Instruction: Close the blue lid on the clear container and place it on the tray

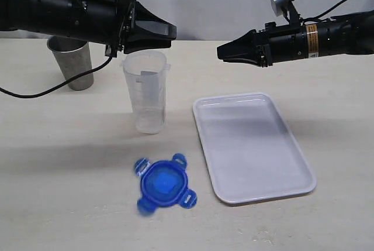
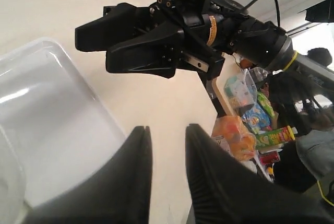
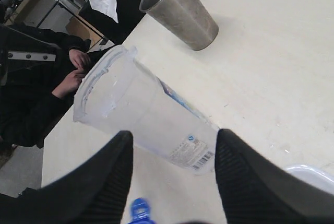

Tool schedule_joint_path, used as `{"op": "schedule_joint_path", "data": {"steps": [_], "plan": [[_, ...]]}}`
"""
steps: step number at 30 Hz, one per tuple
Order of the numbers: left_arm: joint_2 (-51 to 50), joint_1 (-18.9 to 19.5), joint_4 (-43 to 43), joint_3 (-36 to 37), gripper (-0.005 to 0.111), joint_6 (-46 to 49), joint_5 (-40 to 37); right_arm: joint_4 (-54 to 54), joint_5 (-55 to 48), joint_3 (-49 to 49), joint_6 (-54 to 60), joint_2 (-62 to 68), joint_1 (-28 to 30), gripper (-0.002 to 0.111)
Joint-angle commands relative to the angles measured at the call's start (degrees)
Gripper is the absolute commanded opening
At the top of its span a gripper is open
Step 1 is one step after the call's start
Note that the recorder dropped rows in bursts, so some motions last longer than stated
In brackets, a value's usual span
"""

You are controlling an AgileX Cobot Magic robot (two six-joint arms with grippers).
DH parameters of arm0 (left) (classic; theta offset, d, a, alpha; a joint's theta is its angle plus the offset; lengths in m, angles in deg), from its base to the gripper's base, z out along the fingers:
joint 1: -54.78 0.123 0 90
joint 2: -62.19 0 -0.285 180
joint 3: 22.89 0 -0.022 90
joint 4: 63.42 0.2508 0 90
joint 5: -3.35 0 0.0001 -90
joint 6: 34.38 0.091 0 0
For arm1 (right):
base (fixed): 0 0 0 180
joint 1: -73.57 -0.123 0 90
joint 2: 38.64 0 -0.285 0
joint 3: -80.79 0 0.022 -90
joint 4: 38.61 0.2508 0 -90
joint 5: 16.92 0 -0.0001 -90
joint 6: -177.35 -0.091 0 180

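The left arm reached in level from the upper left of the exterior view, and the left gripper (image 1: 170,30) hung just over the rim of the clear container (image 1: 146,96), pointing toward the centre. Contact with the rim could not be made out. In the left wrist view its two fingers stood a narrow gap apart with nothing between them. The right arm came in level from the upper right, and the right gripper (image 1: 222,52) pointed left above the far end of the tray (image 1: 257,151). Its fingers were partly open and held nothing.

The clear container stood upright and uncovered on the table (image 1: 58,145), left of centre, between a grey metal cup (image 1: 73,64) at the upper left and the tray on the right. It was translucent and slightly tapered, with a label on its side. The blue lid (image 1: 163,184) lay flat on the table at the lower centre, below the container and just left of the tray's lower corner. Its four tabs were splayed outward, and its lower-left one looked blurred. The white tray lay bare.
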Motion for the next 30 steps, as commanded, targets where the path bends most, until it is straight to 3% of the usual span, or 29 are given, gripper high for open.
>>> {"op": "schedule_joint_path", "data": {"steps": [1,4,10,13,15,17,24,27,30], "plan": [[0.20,0.14,0.21,0.33,0.026,5.40,-6.06,-0.11,0.31,0.17,0.97,-0.19,0.30,0.047],[1.74,-1.02,9.45,0.33,0.028,7.72,-6.06,-0.11,0.31,0.17,1.75,-0.19,0.30,0.047],[7.82,-8.60,40.45,0.72,0.028,2.01,-3.81,-0.11,0.31,0.17,2.33,-0.19,0.40,0.047],[9.66,-11.83,61.13,0.72,0.028,-13.60,-1.31,-0.11,0.31,0.17,2.45,-0.19,0.40,0.047],[9.53,-12.32,69.96,1.42,0.028,-30.21,-2.88,-0.11,0.31,0.17,2.45,-0.19,0.40,0.047],[9.53,-12.08,71.34,4.64,0.028,-42.62,-0.34,-0.11,0.31,0.17,2.45,-0.19,0.40,0.047],[9.16,-12.07,54.68,24.41,0.028,-34.34,24.04,-0.11,0.31,0.17,2.45,-0.19,0.40,0.047],[9.16,-12.07,50.90,29.24,0.028,-34.22,31.39,-0.11,0.31,0.17,2.34,-0.19,0.40,0.047],[9.16,-12.07,45.15,31.64,0.028,-29.55,33.63,-0.11,0.31,0.17,2.34,-0.19,0.40,0.047]]}}
